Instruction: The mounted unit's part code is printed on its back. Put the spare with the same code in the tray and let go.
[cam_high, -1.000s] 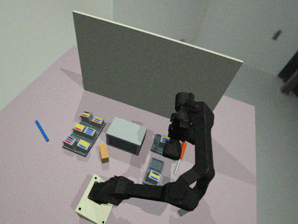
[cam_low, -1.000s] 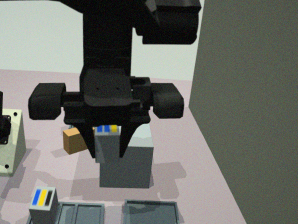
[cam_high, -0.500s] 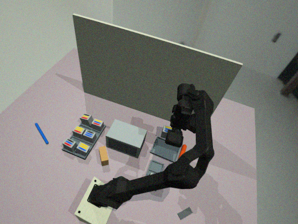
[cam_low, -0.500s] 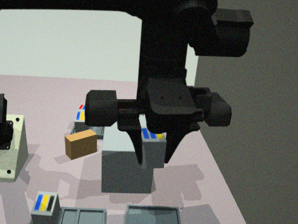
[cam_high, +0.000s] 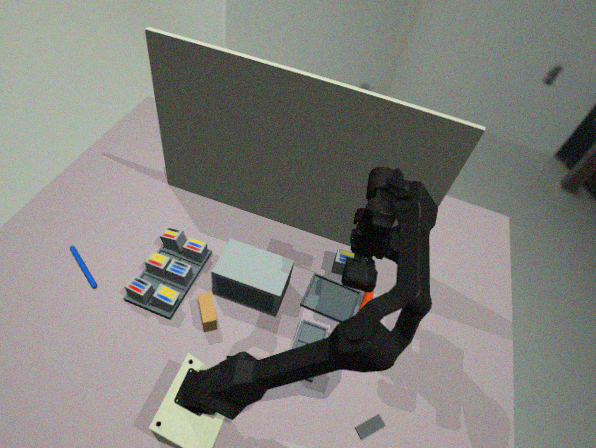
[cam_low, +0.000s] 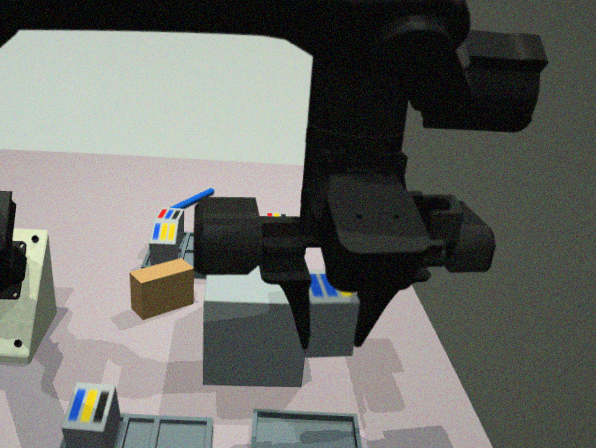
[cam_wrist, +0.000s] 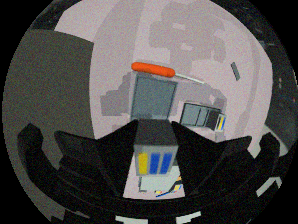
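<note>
Pinched between the dark fingers of the gripper (cam_low: 330, 345) is a small grey spare (cam_low: 331, 315) whose top carries blue stripes and a bit of yellow; the jaws stand partly closed on its two sides and it hangs off the worktop. From the top view, the gripper (cam_high: 358, 274) and its spare (cam_high: 345, 257) sit toward the far right part of the pink worktop (cam_high: 100, 350), close to the upright grey panel (cam_high: 300, 150) and at the far corner of the flat grey tray (cam_high: 331, 298), not inside it. An orange-handled tool (cam_high: 367, 299) lies just at the tray's right edge. A second, smaller holder (cam_high: 311, 334) lies nearer the front edge, partly hidden by the arm. The large grey box (cam_high: 252, 276) stands mid-worktop, with a tan block (cam_high: 207, 311) just in front of it toward the front edge. Further toward the left edge, a rack (cam_high: 167, 276) holds six more striped spares, and a blue stick (cam_high: 83, 266) lies beyond it near the left edge. A small dark grey plate (cam_high: 370, 426) lies near the front right corner, and the arm's pale base (cam_high: 180, 425) is bolted at the front edge.
</note>
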